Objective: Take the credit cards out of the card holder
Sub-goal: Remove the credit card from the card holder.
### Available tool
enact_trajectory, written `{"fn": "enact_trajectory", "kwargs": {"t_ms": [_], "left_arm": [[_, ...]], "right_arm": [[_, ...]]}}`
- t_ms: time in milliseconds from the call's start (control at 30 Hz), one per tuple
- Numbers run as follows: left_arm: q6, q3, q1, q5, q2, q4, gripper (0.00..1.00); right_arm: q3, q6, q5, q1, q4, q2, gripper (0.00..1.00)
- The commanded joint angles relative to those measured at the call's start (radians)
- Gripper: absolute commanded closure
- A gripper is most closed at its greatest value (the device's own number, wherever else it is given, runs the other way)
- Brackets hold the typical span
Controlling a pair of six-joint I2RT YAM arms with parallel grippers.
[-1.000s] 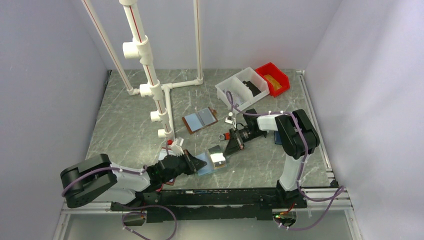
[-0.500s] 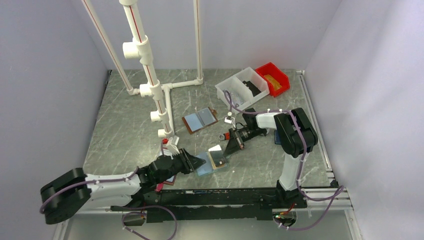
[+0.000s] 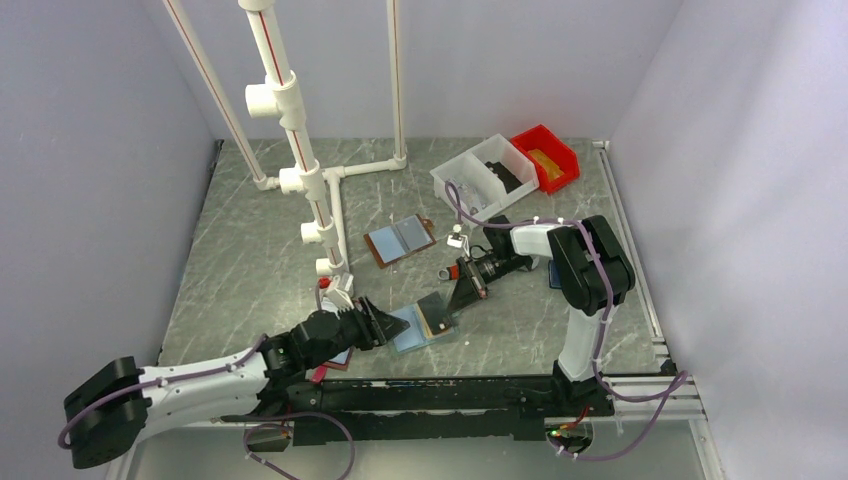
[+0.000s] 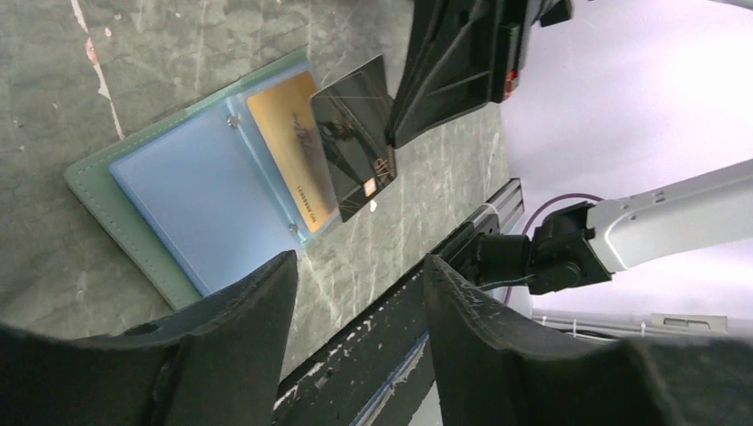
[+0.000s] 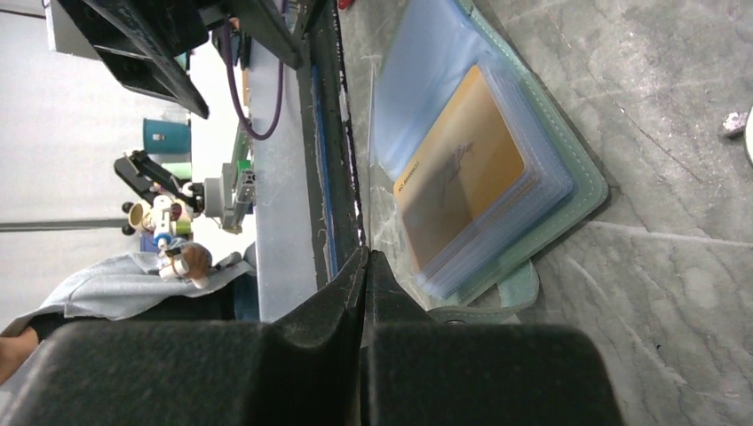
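Note:
The card holder [image 3: 408, 338] lies open on the table near the front edge, mint-green rim [image 4: 98, 191] around blue-grey panels. A tan credit card [image 4: 289, 151] sits in its right panel's sleeve, also seen in the right wrist view [image 5: 462, 177]. A dark brown credit card [image 4: 355, 138] stands tilted over the holder's right edge, pinched by my right gripper [image 3: 458, 300], which is shut on its far edge [image 5: 366, 257]. My left gripper [image 4: 360, 262] is open and holds nothing, just left of the holder [image 3: 383, 326].
A brown-edged folder [image 3: 400, 240] lies behind the holder. A maroon-edged folder [image 3: 335, 362] lies partly under my left arm. A white two-part bin [image 3: 480, 178] and a red bin [image 3: 546, 157] stand back right. A white pipe frame [image 3: 310, 190] rises at the left.
My left gripper has opened and let go of the holder, and has risen a little. The dark card in my right gripper has tilted, and its glare has gone.

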Motion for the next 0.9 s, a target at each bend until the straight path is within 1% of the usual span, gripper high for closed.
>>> {"fn": "enact_trajectory", "kwargs": {"t_ms": [0, 167, 233, 333, 633, 767, 867], "left_arm": [[0.034, 0.043, 0.003, 0.002, 0.092, 0.12, 0.39], [0.064, 0.071, 0.003, 0.017, 0.241, 0.257, 0.36], [0.076, 0.079, 0.003, 0.02, 0.278, 0.312, 0.36], [0.091, 0.097, 0.003, 0.023, 0.313, 0.338, 0.35], [0.098, 0.095, 0.003, 0.004, 0.332, 0.374, 0.32], [0.096, 0.09, 0.003, -0.008, 0.323, 0.389, 0.28], [0.088, 0.093, 0.003, -0.017, 0.321, 0.386, 0.21]], "right_arm": [[0.055, -0.119, -0.051, 0.004, -0.093, -0.025, 1.0], [0.065, -0.173, -0.067, 0.003, -0.139, -0.038, 1.0], [0.066, -0.188, -0.073, 0.002, -0.149, -0.044, 1.0], [0.073, -0.207, -0.089, 0.002, -0.165, -0.049, 1.0], [0.079, -0.226, -0.118, -0.012, -0.191, -0.074, 1.0], [0.082, -0.234, -0.129, -0.018, -0.201, -0.084, 1.0], [0.081, -0.237, -0.135, -0.023, -0.203, -0.092, 1.0]]}}
